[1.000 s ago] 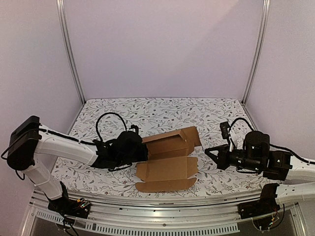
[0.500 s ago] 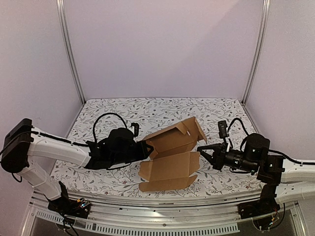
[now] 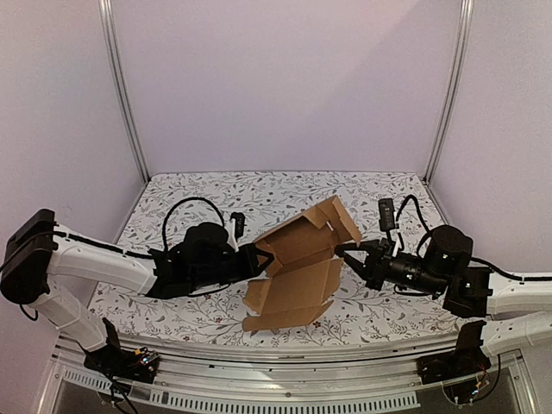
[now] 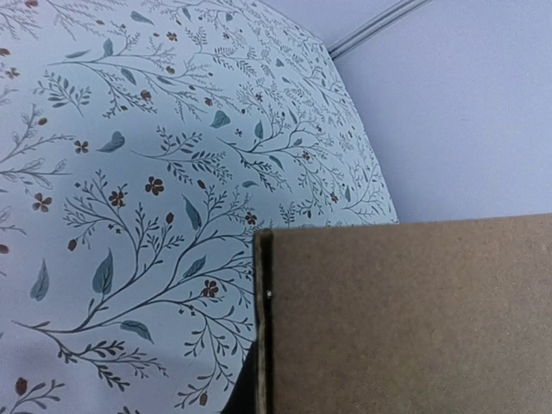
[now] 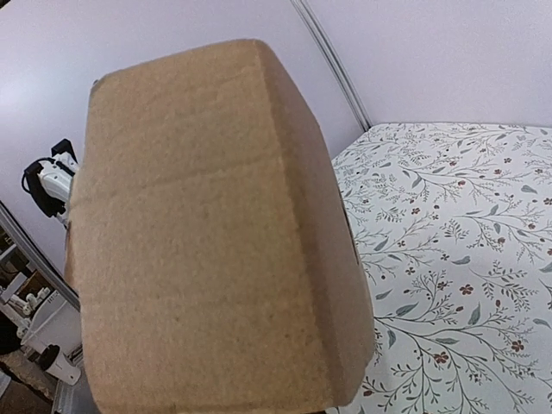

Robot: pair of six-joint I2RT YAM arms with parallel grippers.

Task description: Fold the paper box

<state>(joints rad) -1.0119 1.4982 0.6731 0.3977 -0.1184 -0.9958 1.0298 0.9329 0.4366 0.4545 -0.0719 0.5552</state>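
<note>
**Paper box (image 3: 297, 246), mid-fold.** The box is raised and tilted over the middle of the flowered worktop (image 3: 259, 194). Its near half hangs down, with the lowest edge at or just above the surface.

The left gripper (image 3: 256, 260) is closed to a thin pinch on the box's left edge. The right gripper (image 3: 341, 251) is fully closed with nothing between its fingers. It stands at the box's right wall and appears to press rather than hold. Brown card fills its wrist view, so contact cannot be confirmed.

**Judged risks:**
- With a pinch on one side only, a hard push from the right could make the sheet pivot or slip free.
- A push off the crease could buckle a wall or let the half-raised flaps spring open.
- Card blocks much of both wrist views, so a tab missing its slot might pass unnoticed.
</note>
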